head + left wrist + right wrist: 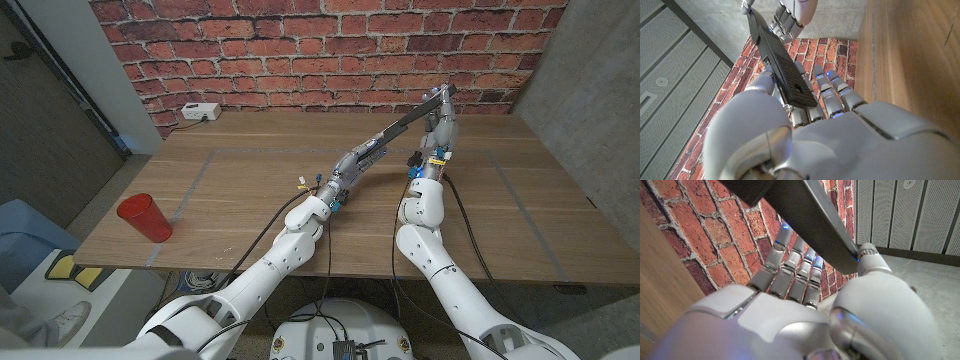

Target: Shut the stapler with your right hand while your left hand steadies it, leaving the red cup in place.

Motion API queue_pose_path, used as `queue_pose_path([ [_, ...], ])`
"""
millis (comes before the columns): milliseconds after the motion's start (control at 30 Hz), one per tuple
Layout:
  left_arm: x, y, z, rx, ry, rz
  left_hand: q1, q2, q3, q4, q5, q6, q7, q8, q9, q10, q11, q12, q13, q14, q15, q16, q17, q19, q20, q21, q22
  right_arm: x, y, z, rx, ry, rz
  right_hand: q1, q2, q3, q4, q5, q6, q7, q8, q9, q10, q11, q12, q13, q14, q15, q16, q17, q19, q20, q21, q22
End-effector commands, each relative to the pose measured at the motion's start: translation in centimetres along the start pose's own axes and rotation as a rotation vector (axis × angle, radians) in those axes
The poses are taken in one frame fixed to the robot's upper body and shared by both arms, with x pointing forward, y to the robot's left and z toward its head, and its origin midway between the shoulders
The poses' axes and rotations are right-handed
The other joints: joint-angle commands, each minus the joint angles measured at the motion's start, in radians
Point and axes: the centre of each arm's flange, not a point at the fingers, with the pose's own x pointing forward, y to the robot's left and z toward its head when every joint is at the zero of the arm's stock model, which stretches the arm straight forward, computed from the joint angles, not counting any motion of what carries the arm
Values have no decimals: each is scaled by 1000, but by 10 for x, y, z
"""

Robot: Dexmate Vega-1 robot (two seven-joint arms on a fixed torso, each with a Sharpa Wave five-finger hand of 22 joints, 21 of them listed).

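Note:
The stapler [395, 128] is held open in the air above the middle of the table, its long dark upper arm [782, 62] slanting up toward the brick wall. My left hand [352, 168] grips its lower end, the fingers [827, 92] wrapped beside the dark arm. My right hand [438, 128] reaches up to the raised tip, where the arm [812, 222] runs between my thumb [870, 262] and my fingers [790, 265]. The red cup [144, 217] stands upright near the table's front left edge, far from both hands.
A white box [200, 112] with a cable sits at the table's back left by the brick wall. Faint tape lines [195, 185] cross the wooden top. Grey wall panels flank the table on both sides.

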Motion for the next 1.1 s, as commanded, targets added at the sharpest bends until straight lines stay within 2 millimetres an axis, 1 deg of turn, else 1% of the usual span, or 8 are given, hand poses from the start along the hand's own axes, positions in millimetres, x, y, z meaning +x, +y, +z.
queue_pose_path([
  [33,-5,-1,0,-20,-15,15,7,10,11,4,4,51,-28,37,84,7,-6,3,3,9,-152,-4,5,11,-2,3,3,-3,-3,0,1,13,33,-42,-22,-41,3,14,-106,12,-10,-34,-129,21,-52,-26,-182,-84,4,-40,-74,-5,-79,0],
  [100,-5,-1,0,-20,-15,14,7,10,12,4,4,51,-29,38,85,7,-6,3,3,9,-152,-4,5,11,-2,3,3,-4,-3,0,5,15,32,-45,-20,-44,3,15,-118,13,-11,-37,-139,21,-52,-28,-194,-79,6,-42,-79,1,-86,0],
  [300,-7,0,0,-18,-14,19,7,8,13,4,4,51,-29,39,88,9,-5,2,4,10,-152,-7,4,11,-2,2,3,-5,-3,-2,13,25,28,-48,-16,-46,4,16,-125,16,-9,-40,-148,22,-51,-30,-195,-77,12,-44,-87,8,-94,0],
  [467,-9,1,3,2,-16,21,6,7,15,4,4,52,-29,41,91,10,-5,1,5,12,-153,-8,4,11,-2,2,3,-6,-4,-3,19,25,13,-51,-14,-51,5,17,-129,20,-5,-45,-152,23,-48,-34,-194,-80,20,-48,-115,8,-113,0],
  [700,-9,1,5,25,-24,20,8,2,17,0,4,50,-31,42,96,8,-10,-1,7,9,-154,-14,3,11,-4,1,3,-9,-3,0,-2,27,10,-64,-9,-57,11,18,-137,26,-4,-49,-159,26,-46,-36,-193,-77,26,-50,-124,12,-123,0],
  [833,-8,0,9,48,-32,17,8,1,18,0,5,47,-32,42,99,7,-11,-3,7,9,-154,-15,3,10,-4,0,3,-9,-3,1,3,30,-1,-71,-8,-60,15,18,-138,28,-3,-51,-160,26,-45,-37,-191,-76,29,-52,-126,13,-127,0],
  [933,-8,0,14,67,-40,23,9,0,19,-2,5,50,-30,44,100,10,-10,-2,8,8,-155,-17,3,10,-4,0,3,-9,-4,0,7,33,-3,-76,-8,-65,15,19,-139,30,1,-56,-160,27,-42,-41,-201,-76,30,-57,-156,13,-148,0],
  [1100,-9,1,19,84,-52,35,14,-3,22,-7,6,54,-28,46,104,13,-11,-3,9,8,-156,-19,2,9,-5,-1,3,-9,-5,0,5,38,-2,-81,-4,-69,17,20,-141,31,3,-60,-163,28,-41,-43,-210,-76,30,-60,-174,19,-161,0],
])
